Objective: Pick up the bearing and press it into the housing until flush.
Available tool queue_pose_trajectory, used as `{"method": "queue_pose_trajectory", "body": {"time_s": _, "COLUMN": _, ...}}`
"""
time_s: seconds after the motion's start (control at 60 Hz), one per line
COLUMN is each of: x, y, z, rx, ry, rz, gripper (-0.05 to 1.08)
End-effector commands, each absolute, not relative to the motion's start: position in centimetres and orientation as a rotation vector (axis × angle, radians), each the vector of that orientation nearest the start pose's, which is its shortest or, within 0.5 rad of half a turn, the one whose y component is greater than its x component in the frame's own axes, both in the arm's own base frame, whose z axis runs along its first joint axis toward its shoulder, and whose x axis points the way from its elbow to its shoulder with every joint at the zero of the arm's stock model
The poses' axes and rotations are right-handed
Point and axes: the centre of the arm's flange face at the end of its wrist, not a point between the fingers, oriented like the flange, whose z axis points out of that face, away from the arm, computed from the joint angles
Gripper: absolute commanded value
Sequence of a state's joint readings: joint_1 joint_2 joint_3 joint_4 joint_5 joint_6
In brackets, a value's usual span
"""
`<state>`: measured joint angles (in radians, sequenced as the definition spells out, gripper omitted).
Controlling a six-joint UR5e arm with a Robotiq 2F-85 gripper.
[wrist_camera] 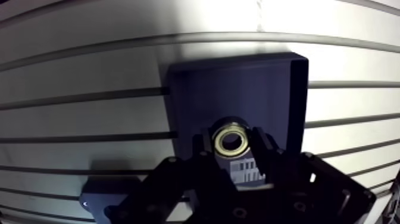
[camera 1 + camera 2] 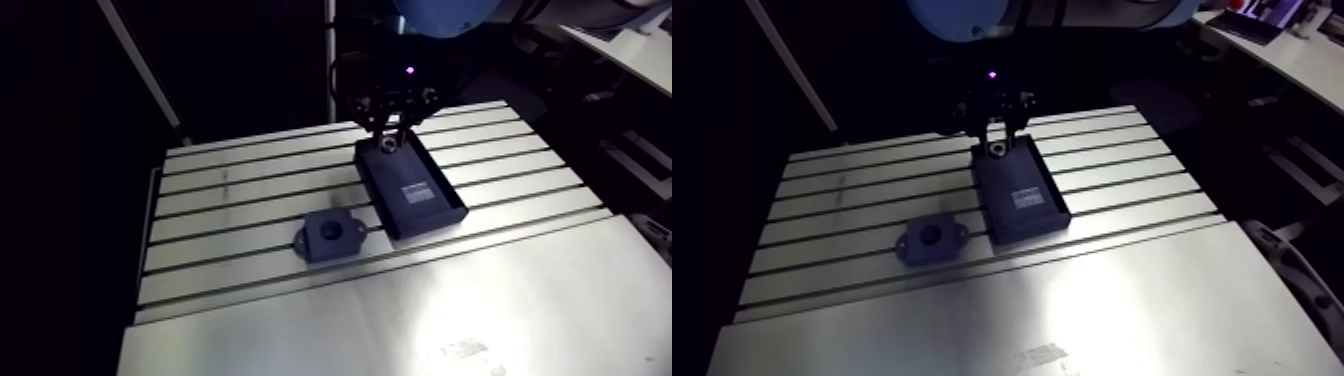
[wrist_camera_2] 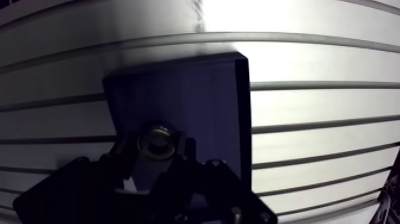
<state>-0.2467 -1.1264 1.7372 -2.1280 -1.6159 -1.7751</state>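
Bearing in grip over tray: slip and cocked-entry risk

Sits between fingertips of gripper, narrowed onto its rim, at far end of black tray; cannot confirm lift-off. Lies well apart from housing on slotted bench. Judged risks: slips or tilts under thin rim contact during carry; enters bore cocked, jams short of flush; catches tray wall if raised too little.

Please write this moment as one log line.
phase: pick | tool: shut on bearing, at tray end | housing: on table, beside tray, bore empty
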Motion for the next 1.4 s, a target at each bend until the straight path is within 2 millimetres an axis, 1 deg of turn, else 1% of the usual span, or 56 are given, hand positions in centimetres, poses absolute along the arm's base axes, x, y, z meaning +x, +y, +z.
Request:
{"method": "queue_pose_trajectory", "body": {"time_s": 0.017, "x": -59.4, "y": 1.3, "z": 23.7, "rx": 0.041, "ry": 3.082, "rz": 0.053, "gripper": 0.62}}
{"method": "queue_pose_trajectory", "body": {"time_s": 0.083, "x": -58.9, "y": 0.6, "z": 23.9, "rx": 0.026, "ry": 3.073, "rz": 0.05, "gripper": 0.62}}
{"method": "queue_pose_trajectory", "body": {"time_s": 0.15, "x": -58.2, "y": 0.2, "z": 24.4, "rx": 0.016, "ry": 3.076, "rz": 0.051, "gripper": 0.62}}
{"method": "queue_pose_trajectory", "body": {"time_s": 0.167, "x": -57.8, "y": 0.0, "z": 24.7, "rx": 0.014, "ry": 3.078, "rz": 0.054, "gripper": 0.62}}
{"method": "queue_pose_trajectory", "body": {"time_s": 0.183, "x": -57.8, "y": 0.0, "z": 24.7, "rx": 0.014, "ry": 3.078, "rz": 0.054, "gripper": 0.62}}
{"method": "queue_pose_trajectory", "body": {"time_s": 0.2, "x": -57.3, "y": -0.1, "z": 25.1, "rx": 0.014, "ry": 3.083, "rz": 0.056, "gripper": 0.62}}
{"method": "queue_pose_trajectory", "body": {"time_s": 0.217, "x": -57.3, "y": -0.1, "z": 25.1, "rx": 0.014, "ry": 3.083, "rz": 0.056, "gripper": 0.62}}
{"method": "queue_pose_trajectory", "body": {"time_s": 0.233, "x": -56.9, "y": -0.2, "z": 25.3, "rx": 0.014, "ry": 3.085, "rz": 0.057, "gripper": 0.63}}
{"method": "queue_pose_trajectory", "body": {"time_s": 0.283, "x": -56.5, "y": -0.3, "z": 25.5, "rx": 0.014, "ry": 3.086, "rz": 0.059, "gripper": 0.63}}
{"method": "queue_pose_trajectory", "body": {"time_s": 0.317, "x": -55.8, "y": -0.5, "z": 25.7, "rx": 0.014, "ry": 3.088, "rz": 0.058, "gripper": 0.63}}
{"method": "queue_pose_trajectory", "body": {"time_s": 0.367, "x": -55.6, "y": -0.6, "z": 25.9, "rx": 0.012, "ry": 3.089, "rz": 0.059, "gripper": 0.63}}
{"method": "queue_pose_trajectory", "body": {"time_s": 0.4, "x": -55.2, "y": -1.2, "z": 26.0, "rx": -0.006, "ry": 3.086, "rz": 0.055, "gripper": 0.63}}
{"method": "queue_pose_trajectory", "body": {"time_s": 0.417, "x": -55.2, "y": -1.2, "z": 26.0, "rx": -0.006, "ry": 3.086, "rz": 0.055, "gripper": 0.63}}
{"method": "queue_pose_trajectory", "body": {"time_s": 0.433, "x": -55.1, "y": -1.8, "z": 26.1, "rx": -0.021, "ry": 3.088, "rz": 0.056, "gripper": 0.63}}
{"method": "queue_pose_trajectory", "body": {"time_s": 0.45, "x": -55.1, "y": -1.8, "z": 26.1, "rx": -0.021, "ry": 3.088, "rz": 0.056, "gripper": 0.63}}
{"method": "queue_pose_trajectory", "body": {"time_s": 0.467, "x": -55.0, "y": -2.5, "z": 26.3, "rx": -0.04, "ry": 3.09, "rz": 0.056, "gripper": 0.63}}
{"method": "queue_pose_trajectory", "body": {"time_s": 0.483, "x": -55.0, "y": -2.5, "z": 26.3, "rx": -0.04, "ry": 3.09, "rz": 0.056, "gripper": 0.63}}
{"method": "queue_pose_trajectory", "body": {"time_s": 0.5, "x": -54.9, "y": -3.1, "z": 26.2, "rx": -0.057, "ry": 3.088, "rz": 0.055, "gripper": 0.63}}
{"method": "queue_pose_trajectory", "body": {"time_s": 0.55, "x": -54.8, "y": -3.7, "z": 26.1, "rx": -0.073, "ry": 3.083, "rz": 0.056, "gripper": 0.63}}
{"method": "queue_pose_trajectory", "body": {"time_s": 0.583, "x": -54.5, "y": -4.8, "z": 26.0, "rx": -0.104, "ry": 3.078, "rz": 0.056, "gripper": 0.63}}
{"method": "queue_pose_trajectory", "body": {"time_s": 0.667, "x": -54.3, "y": -5.5, "z": 25.8, "rx": -0.124, "ry": 3.074, "rz": 0.058, "gripper": 0.63}}
{"method": "queue_pose_trajectory", "body": {"time_s": 0.717, "x": -53.9, "y": -6.4, "z": 25.6, "rx": -0.147, "ry": 3.067, "rz": 0.057, "gripper": 0.63}}
{"method": "queue_pose_trajectory", "body": {"time_s": 0.733, "x": -53.9, "y": -6.4, "z": 25.6, "rx": -0.147, "ry": 3.067, "rz": 0.057, "gripper": 0.63}}
{"method": "queue_pose_trajectory", "body": {"time_s": 0.75, "x": -53.8, "y": -6.9, "z": 25.6, "rx": -0.161, "ry": 3.067, "rz": 0.06, "gripper": 0.63}}
{"method": "queue_pose_trajectory", "body": {"time_s": 0.767, "x": -53.8, "y": -6.9, "z": 25.6, "rx": -0.161, "ry": 3.067, "rz": 0.06, "gripper": 0.63}}
{"method": "queue_pose_trajectory", "body": {"time_s": 0.783, "x": -53.5, "y": -7.4, "z": 25.7, "rx": -0.175, "ry": 3.069, "rz": 0.061, "gripper": 0.63}}
{"method": "queue_pose_trajectory", "body": {"time_s": 0.8, "x": -53.5, "y": -7.4, "z": 25.7, "rx": -0.175, "ry": 3.069, "rz": 0.061, "gripper": 0.63}}
{"method": "queue_pose_trajectory", "body": {"time_s": 0.833, "x": -53.0, "y": -8.7, "z": 25.8, "rx": -0.213, "ry": 3.07, "rz": 0.07, "gripper": 0.63}}
{"method": "queue_pose_trajectory", "body": {"time_s": 0.867, "x": -53.0, "y": -8.7, "z": 25.8, "rx": -0.213, "ry": 3.07, "rz": 0.07, "gripper": 0.63}}
{"method": "queue_pose_trajectory", "body": {"time_s": 0.9, "x": -52.6, "y": -9.7, "z": 25.6, "rx": -0.24, "ry": 3.066, "rz": 0.073, "gripper": 0.63}}
{"method": "queue_pose_trajectory", "body": {"time_s": 0.967, "x": -52.1, "y": -10.4, "z": 25.4, "rx": -0.25, "ry": 3.061, "rz": 0.071, "gripper": 0.63}}
{"method": "queue_pose_trajectory", "body": {"time_s": 1.117, "x": -51.4, "y": -11.5, "z": 25.0, "rx": -0.265, "ry": 3.061, "rz": 0.07, "gripper": 0.64}}
{"method": "queue_pose_trajectory", "body": {"time_s": 1.3, "x": -51.3, "y": -11.4, "z": 24.9, "rx": -0.264, "ry": 3.077, "rz": 0.069, "gripper": 0.64}}
{"method": "queue_pose_trajectory", "body": {"time_s": 1.4, "x": -50.9, "y": -11.0, "z": 25.0, "rx": -0.259, "ry": 3.078, "rz": 0.068, "gripper": 0.64}}
